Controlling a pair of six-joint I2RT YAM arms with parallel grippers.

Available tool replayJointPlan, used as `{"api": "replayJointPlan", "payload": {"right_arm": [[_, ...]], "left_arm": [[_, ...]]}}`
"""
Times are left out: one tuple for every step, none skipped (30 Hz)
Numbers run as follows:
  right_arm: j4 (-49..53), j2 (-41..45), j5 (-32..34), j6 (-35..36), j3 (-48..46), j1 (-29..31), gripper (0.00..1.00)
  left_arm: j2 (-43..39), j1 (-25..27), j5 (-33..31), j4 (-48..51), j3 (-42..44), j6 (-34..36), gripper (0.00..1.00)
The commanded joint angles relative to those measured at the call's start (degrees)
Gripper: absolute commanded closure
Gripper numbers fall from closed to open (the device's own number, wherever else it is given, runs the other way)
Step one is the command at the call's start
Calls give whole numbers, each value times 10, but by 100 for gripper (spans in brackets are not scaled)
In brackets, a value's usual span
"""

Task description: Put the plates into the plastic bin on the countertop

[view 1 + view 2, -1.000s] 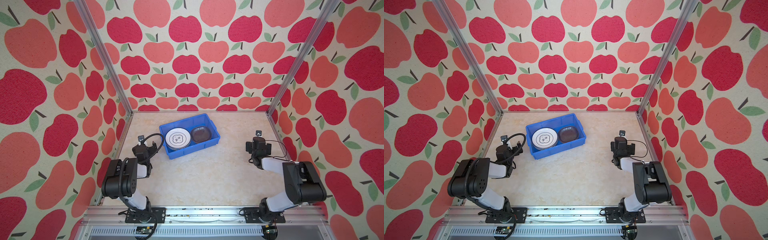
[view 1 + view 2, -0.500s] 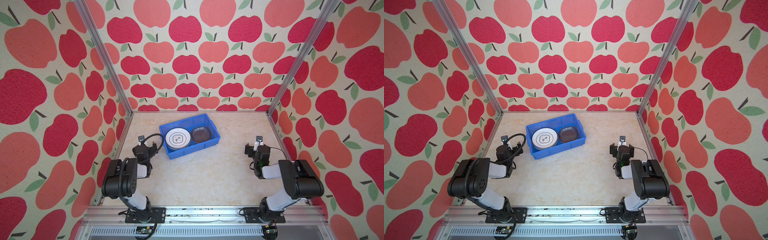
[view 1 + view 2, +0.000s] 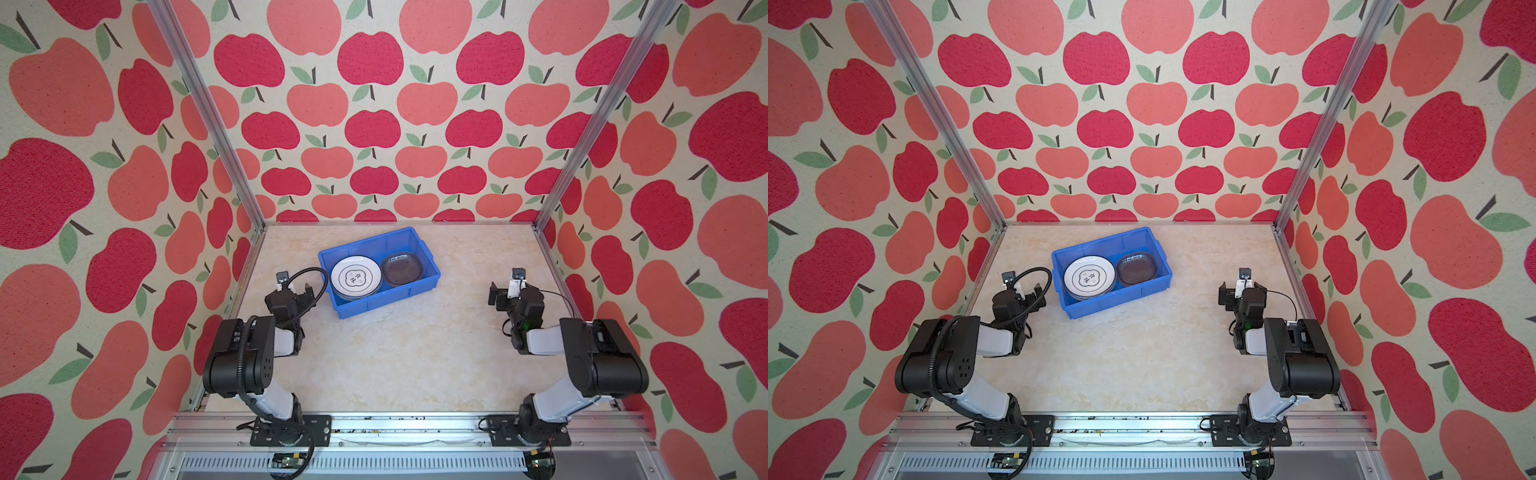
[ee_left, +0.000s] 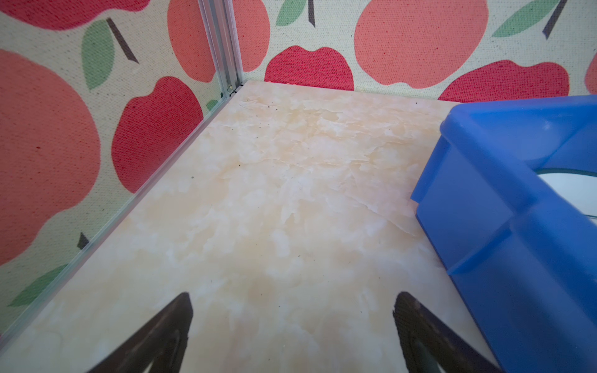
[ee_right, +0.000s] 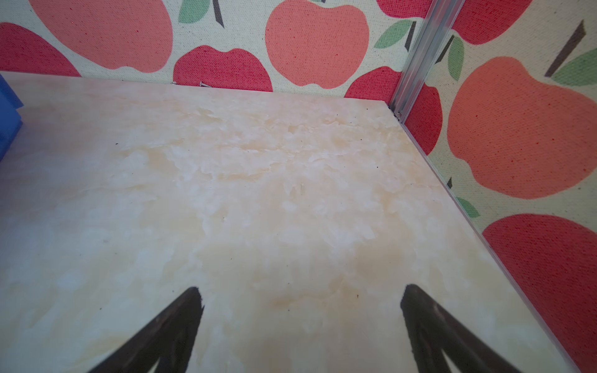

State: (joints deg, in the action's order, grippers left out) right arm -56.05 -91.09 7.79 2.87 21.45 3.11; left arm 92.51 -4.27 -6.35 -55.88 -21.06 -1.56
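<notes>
Toward the back of the counter (image 3: 395, 361) you have the blue plastic bin (image 3: 384, 298) sitting at a slant, with every visible plate already inside it. Round white plates (image 3: 356, 277) are stacked in the end nearer the left hand (image 4: 292, 302), and the top one shows a centre emblem. Dark brown glass plates (image 3: 402, 269) lie nested in the other end. No plate shows on the bare counter in any view.

The left hand is spread wide and empty, low beside the bin's end wall. The right hand (image 5: 302, 290) is likewise wide and empty, well apart from the bin.

Judgement: the task looks complete. Should you reseat anything, treat both kinds as rigid, brittle and slick. Take one plate at a time by its raised rim, with a finger under the lip. Stacked pieces may cling or slide.
</notes>
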Motion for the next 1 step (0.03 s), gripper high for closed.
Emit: {"api": "replayJointPlan", "payload": {"right_arm": [[-7, 4, -49, 14, -7, 5, 0]], "left_arm": [[-1, 1, 8, -2, -5, 9, 1]]}}
